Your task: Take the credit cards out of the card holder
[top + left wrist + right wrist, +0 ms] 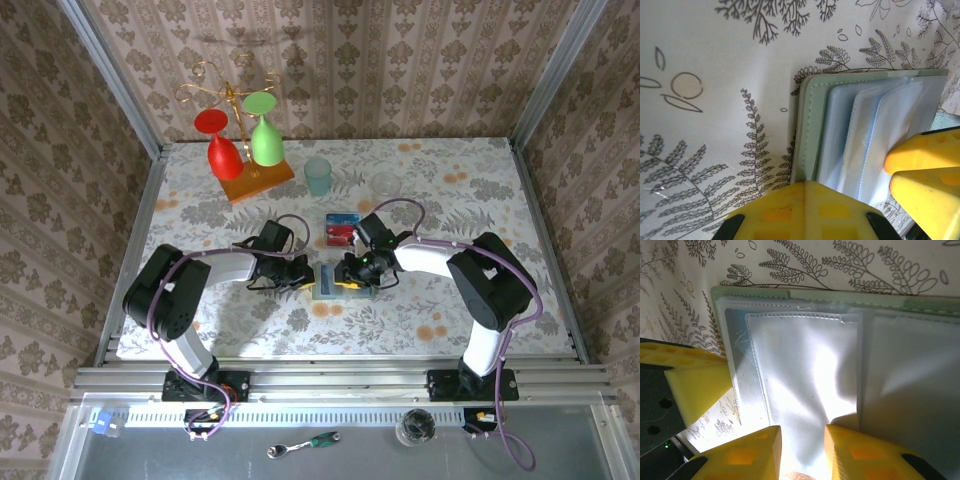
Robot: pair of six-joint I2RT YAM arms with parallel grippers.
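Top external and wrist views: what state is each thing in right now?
card holder: open, sleeves fanned out.
credit cards: out, lying on the table.
left gripper: looks shut, tip at the holder's edge.
right gripper: slightly open over the sleeves.
wine glasses: hanging upside down on the rack.
teal cup: upright.

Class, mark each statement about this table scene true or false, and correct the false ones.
1. The card holder lies shut. False: it lies open, with its clear sleeves showing.
2. Some credit cards lie on the table outside the holder. True.
3. The teal cup stands between the grippers. False: the holder lies between them, and the cup stands farther back.
4. The left gripper and right gripper are at opposite sides of the holder. True.
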